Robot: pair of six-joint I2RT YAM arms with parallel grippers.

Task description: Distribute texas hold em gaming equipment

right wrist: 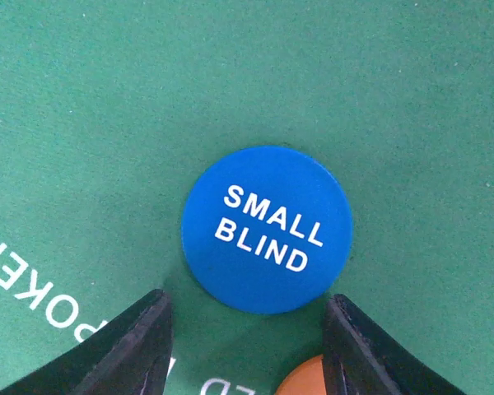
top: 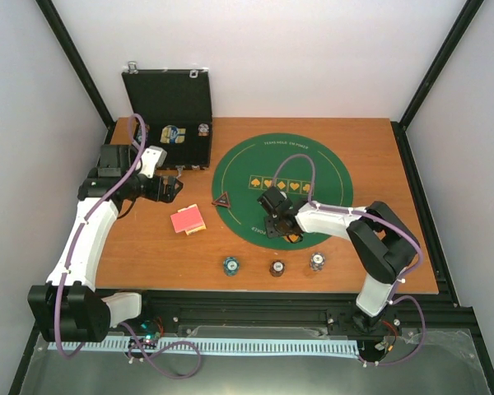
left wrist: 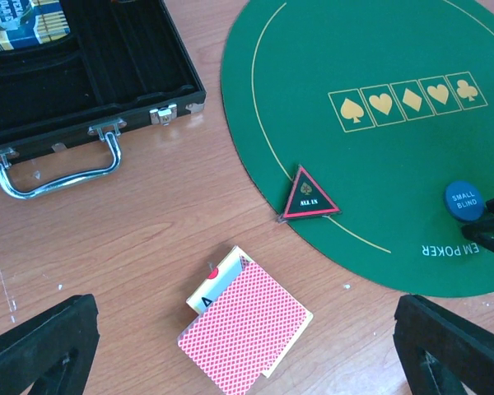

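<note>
Laid out: blue disc (right wrist: pixel 267 229) on the mat (top: pixel 239 164), near side; poker chips (top: pixel 277 268) along the near edge.
To do: cards (left wrist: pixel 245 329) undealt, left of the mat.
Right gripper (right wrist: pixel 245 311): spread astride the disc, empty.
Left gripper (left wrist: pixel 247 350): spread wide, empty.

The blue disc (right wrist: pixel 267 230) read "SMALL BLIND". The triangle marker (left wrist: pixel 309 195) read "ALL IN". The mat (left wrist: pixel 354 49) bore "EM POKER". One card (left wrist: pixel 218 280) showed "A".

Free passage: wood table (top: pixel 379 181) lay open beyond the right arm, right of the green mat (top: pixel 239 177), as did the mat's far half.

Obstructions:
- Open black case (top: pixel 169 103) stood far left.
- Card deck (top: pixel 188 220) and triangle marker (top: pixel 223 200) lay mid-left.
- Three chip stacks (top: pixel 277 268) lined the near edge.
- Right gripper (top: pixel 273 229) sat low on the mat.
</note>
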